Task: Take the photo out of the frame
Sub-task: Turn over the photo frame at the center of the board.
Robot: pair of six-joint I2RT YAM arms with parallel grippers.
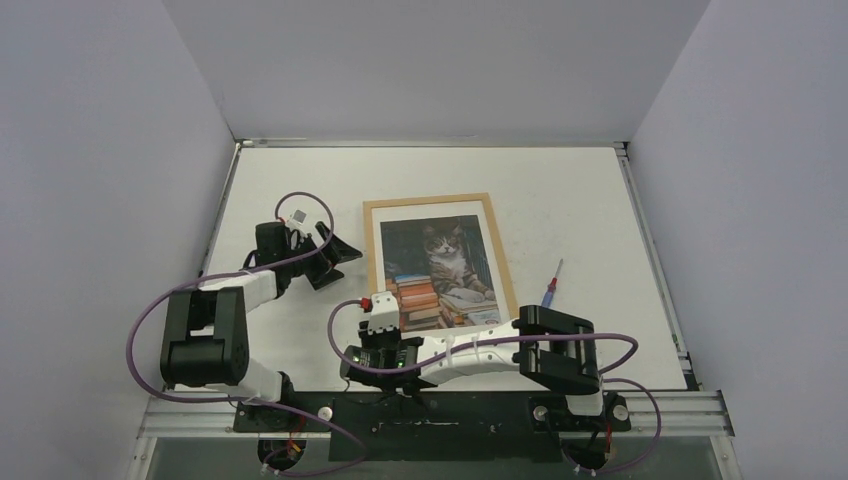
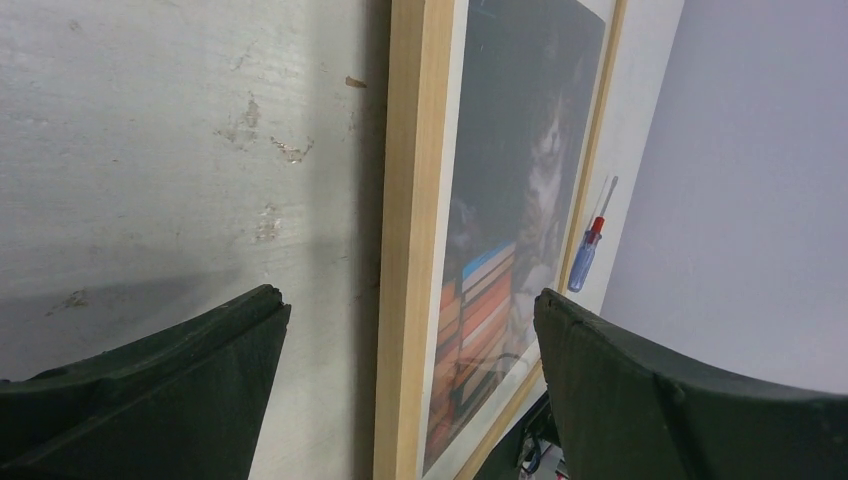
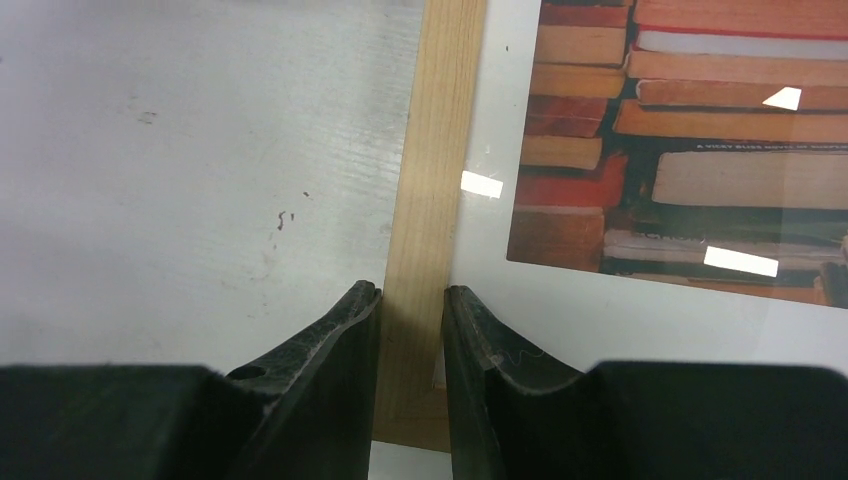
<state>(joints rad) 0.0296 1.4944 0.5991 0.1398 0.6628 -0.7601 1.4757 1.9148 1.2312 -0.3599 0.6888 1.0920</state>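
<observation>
Top external: one frame [image 1: 428, 201], one photo [image 1: 440, 265], one screwdriver [image 1: 553, 283].

- frame [image 3: 432, 180]: light bare-looking wood, fine straight grain, matt.
- photo [image 3: 690, 130]: printed paper, white border; glossy front, bright lamp reflections on it.
- tabletop [image 3: 180, 150]: white paint, streaky, matt; scuffs, small brownish chips.
- right gripper [image 3: 412, 292] jaws: black plastic, matt, faint scratches on one inner face.
- left gripper [image 2: 408, 298] jaws: same black matt, slightly grainy.
- screwdriver [image 1: 552, 284]: blue-and-red plastic handle, thin metal shaft.
- cables [image 1: 140, 340]: smooth purple sheath.
</observation>
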